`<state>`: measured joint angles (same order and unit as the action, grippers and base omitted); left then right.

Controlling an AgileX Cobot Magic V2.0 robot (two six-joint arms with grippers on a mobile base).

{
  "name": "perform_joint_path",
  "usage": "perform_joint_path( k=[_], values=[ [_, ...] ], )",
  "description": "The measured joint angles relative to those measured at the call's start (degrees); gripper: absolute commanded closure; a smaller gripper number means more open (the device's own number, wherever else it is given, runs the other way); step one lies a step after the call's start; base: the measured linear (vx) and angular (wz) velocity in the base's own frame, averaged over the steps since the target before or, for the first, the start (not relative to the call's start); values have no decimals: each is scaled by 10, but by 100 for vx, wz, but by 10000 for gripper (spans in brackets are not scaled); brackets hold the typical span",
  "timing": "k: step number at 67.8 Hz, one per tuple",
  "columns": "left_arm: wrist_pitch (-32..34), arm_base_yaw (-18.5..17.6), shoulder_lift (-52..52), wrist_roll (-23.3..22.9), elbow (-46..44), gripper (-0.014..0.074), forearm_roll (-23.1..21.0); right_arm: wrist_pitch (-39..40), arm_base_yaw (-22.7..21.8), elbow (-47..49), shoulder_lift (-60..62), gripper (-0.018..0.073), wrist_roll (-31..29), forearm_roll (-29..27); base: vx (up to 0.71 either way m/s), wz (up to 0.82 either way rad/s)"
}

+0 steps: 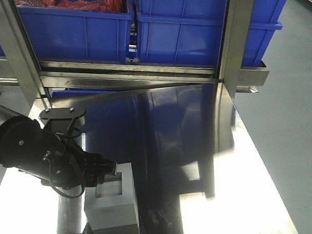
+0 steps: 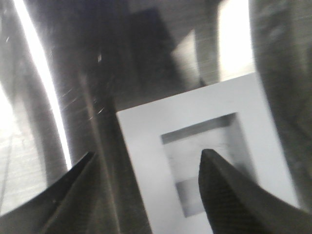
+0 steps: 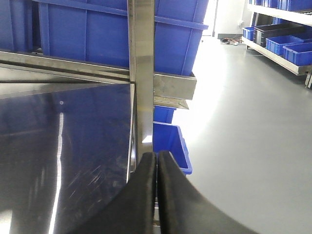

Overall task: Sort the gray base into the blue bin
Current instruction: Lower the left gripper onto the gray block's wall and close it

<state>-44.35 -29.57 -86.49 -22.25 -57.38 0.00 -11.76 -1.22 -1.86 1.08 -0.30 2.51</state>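
Note:
The gray base (image 1: pixel 111 202) sits on the shiny steel table (image 1: pixel 200 146) near its front left, with the square recess facing up. My left gripper (image 1: pixel 107 169) is open right over its far left part. In the left wrist view the gray base (image 2: pixel 204 117) fills the lower middle. One fingertip (image 2: pixel 214 165) hangs over the recess and the other (image 2: pixel 83 168) is outside the block's left side, so my left gripper (image 2: pixel 148 155) straddles the left wall. A blue bin (image 1: pixel 203 29) stands on the rack behind the table. My right gripper (image 3: pixel 157 155) is shut and empty at the table's right edge.
A second blue bin (image 1: pixel 76 26) with red contents stands left of it on the rack. Steel uprights (image 1: pixel 233 43) frame the rack. A smaller blue bin (image 3: pixel 170 144) sits on the floor beside the table's right edge. Shelves with more bins (image 3: pixel 285 41) line the far wall.

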Motion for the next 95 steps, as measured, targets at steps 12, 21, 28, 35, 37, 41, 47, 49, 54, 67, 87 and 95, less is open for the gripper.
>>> perform_joint_path(
  k=[12,21,28,35,37,41,47,49,54,67,87,95],
  values=[
    [-4,0,-9,-16,0,169,0,0,0,0,0,564,0,0,0,0],
    [-10,0,-13,-19,0,204,0,0,0,0,0,564,0,0,0,0],
    [-17,0,-22,-19,0,246,0,0,0,0,0,564,0,0,0,0],
    [-19,0,-31,-19,0,290,0,0,0,0,0,564,0,0,0,0],
    [-19,0,-33,-19,0,302,0,0,0,0,0,564,0,0,0,0],
    [-19,0,-37,-19,0,327,0,0,0,0,0,564,0,0,0,0],
    [-18,0,-39,-19,-2,363,0,0,0,0,0,564,0,0,0,0],
    [-18,0,-40,-20,-3,374,-3,0,0,0,0,564,0,0,0,0],
    [-16,0,-41,-20,-4,398,-5,0,0,0,0,564,3,0,0,0],
    [-14,0,-47,-21,-7,445,-8,0,0,0,0,564,0,0,0,0],
    [-11,0,-63,-21,-16,547,-8,0,0,0,0,564,0,0,0,0],
    [1,0,-56,-20,-15,599,-7,0,0,0,0,564,3,0,0,0]
  ],
)
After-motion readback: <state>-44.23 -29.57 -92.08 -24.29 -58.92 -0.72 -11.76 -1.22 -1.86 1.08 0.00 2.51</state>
